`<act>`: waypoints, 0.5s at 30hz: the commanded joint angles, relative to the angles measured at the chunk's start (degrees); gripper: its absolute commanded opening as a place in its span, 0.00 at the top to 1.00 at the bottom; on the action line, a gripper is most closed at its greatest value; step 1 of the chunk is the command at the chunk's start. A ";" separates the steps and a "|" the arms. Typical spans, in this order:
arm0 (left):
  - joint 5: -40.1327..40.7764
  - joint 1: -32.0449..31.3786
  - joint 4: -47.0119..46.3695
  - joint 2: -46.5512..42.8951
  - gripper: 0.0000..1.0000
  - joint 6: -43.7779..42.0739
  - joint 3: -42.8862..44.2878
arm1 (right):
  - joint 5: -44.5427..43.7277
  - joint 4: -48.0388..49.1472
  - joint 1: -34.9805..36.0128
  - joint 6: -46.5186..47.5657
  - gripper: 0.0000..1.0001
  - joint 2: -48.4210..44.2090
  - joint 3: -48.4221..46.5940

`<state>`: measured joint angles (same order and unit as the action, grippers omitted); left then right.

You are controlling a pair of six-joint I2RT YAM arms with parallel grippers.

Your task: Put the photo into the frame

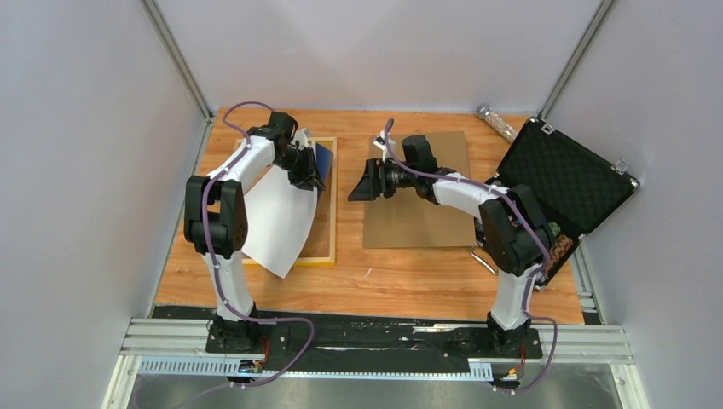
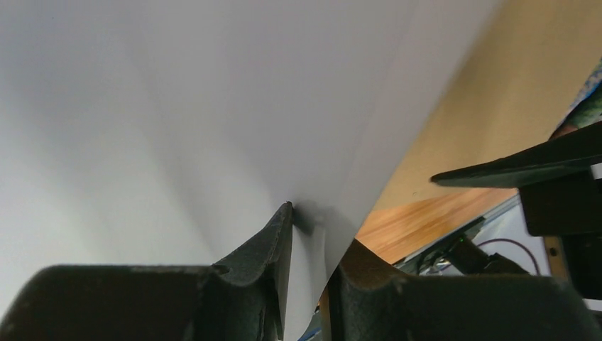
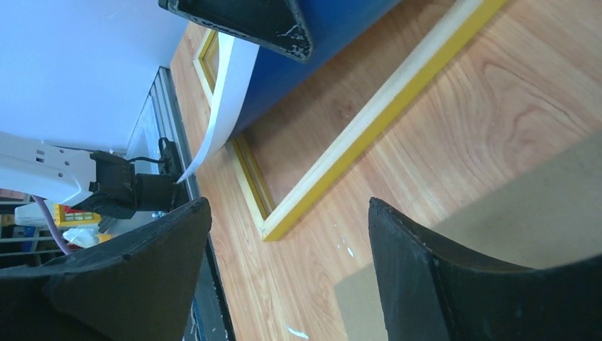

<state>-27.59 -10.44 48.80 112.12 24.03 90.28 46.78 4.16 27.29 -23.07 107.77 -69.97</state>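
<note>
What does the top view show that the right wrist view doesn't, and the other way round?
Only the top view: the open black case and the right arm's base. Only the right wrist view: the wide gap between the right tool's fingers, and a left tool finger in front of the photo's blue side. Both: the photo, the yellow frame, the brown board, the wooden table and the right tool.

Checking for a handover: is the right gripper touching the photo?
Apart. The top view shows a strip of frame and bare table between the right gripper and the photo.
</note>
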 commanded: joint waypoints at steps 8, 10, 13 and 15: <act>-7.40 0.86 -19.44 1.27 0.64 17.49 -3.43 | 3.00 8.64 4.74 -11.94 0.20 9.93 -8.44; -7.79 0.86 -21.69 1.67 0.62 19.17 -4.46 | 3.22 8.09 5.40 -12.23 0.20 11.18 -9.75; -7.94 0.77 -25.01 2.24 0.60 21.04 -5.67 | 3.09 7.05 6.29 -12.62 0.20 12.56 -11.23; -7.58 0.70 -26.06 2.35 0.60 21.70 -6.44 | 2.87 6.79 6.55 -13.04 0.20 12.96 -11.64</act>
<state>-34.30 -9.87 29.19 113.67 41.41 85.01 48.62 9.45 32.97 -33.93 119.94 -78.56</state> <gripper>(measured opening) 0.395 0.798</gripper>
